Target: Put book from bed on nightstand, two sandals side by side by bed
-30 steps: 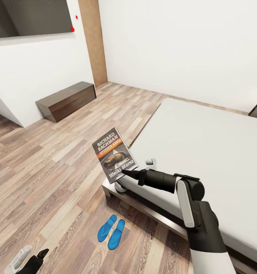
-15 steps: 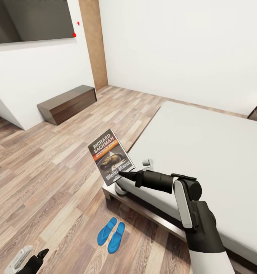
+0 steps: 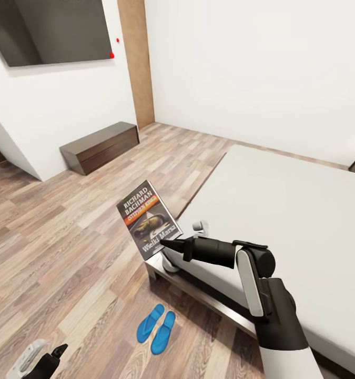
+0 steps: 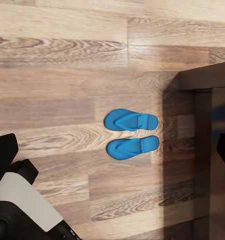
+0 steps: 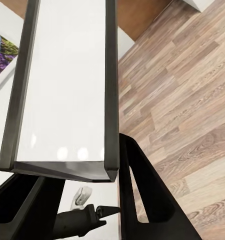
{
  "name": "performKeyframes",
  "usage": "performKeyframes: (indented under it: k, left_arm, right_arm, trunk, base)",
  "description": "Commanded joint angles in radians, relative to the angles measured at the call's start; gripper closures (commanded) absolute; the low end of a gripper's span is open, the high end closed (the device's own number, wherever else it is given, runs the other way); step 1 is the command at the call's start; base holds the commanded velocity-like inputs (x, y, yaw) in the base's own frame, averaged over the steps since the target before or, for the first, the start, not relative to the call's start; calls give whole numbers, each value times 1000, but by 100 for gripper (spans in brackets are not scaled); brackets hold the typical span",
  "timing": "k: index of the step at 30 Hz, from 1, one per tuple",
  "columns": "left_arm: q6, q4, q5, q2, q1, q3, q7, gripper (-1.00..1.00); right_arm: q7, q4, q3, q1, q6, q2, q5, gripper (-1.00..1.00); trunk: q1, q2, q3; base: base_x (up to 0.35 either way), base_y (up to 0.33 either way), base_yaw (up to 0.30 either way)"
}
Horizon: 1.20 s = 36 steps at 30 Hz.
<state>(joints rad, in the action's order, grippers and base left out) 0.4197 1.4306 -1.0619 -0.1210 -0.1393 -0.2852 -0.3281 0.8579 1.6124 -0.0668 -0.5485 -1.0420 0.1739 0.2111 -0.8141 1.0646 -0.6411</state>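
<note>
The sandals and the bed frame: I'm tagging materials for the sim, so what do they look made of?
The sandals look like matte foam or rubber: flat bright blue soles with thin straps and no shine. The bed frame looks like dark brown wood with a smooth, faintly glossy finish; its grain is too faint to confirm.

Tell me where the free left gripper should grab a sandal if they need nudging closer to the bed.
Probably best to take one of the sandals by its thin toe strap, coming straight down from above. Both lie flat on the floor side by side near the bed corner, so the strap is the only raised part.
</note>
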Motion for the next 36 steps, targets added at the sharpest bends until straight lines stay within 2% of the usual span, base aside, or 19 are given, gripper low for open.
performKeyframes:
  k: [1,21,27,36]
  left_arm:
    - [3,2,-10,0,0,0,-8,-100]
    - [2,-5,-9,0,1,0,-9,-100]
    - [3,-11,-10,0,1,0,-9,-100]
    - [3,-13,-10,0,1,-1,-9,-100]
  right_arm:
    - [3,0,0,-1,-5,1,1,100]
    - [-1,0,-2,-1,-5,1,0,100]
    - [-50,0,-4,-1,-5,1,0,100]
    - [-66,0,-5,-1,-5,1,1,100]
  trunk:
    - [0,1,1]
    - [0,1,29]
    - [0,1,37]
    - [0,1,49]
  base:
    - [0,0,133]
    - [0,0,166]
    - [0,0,196]
    - [0,0,192]
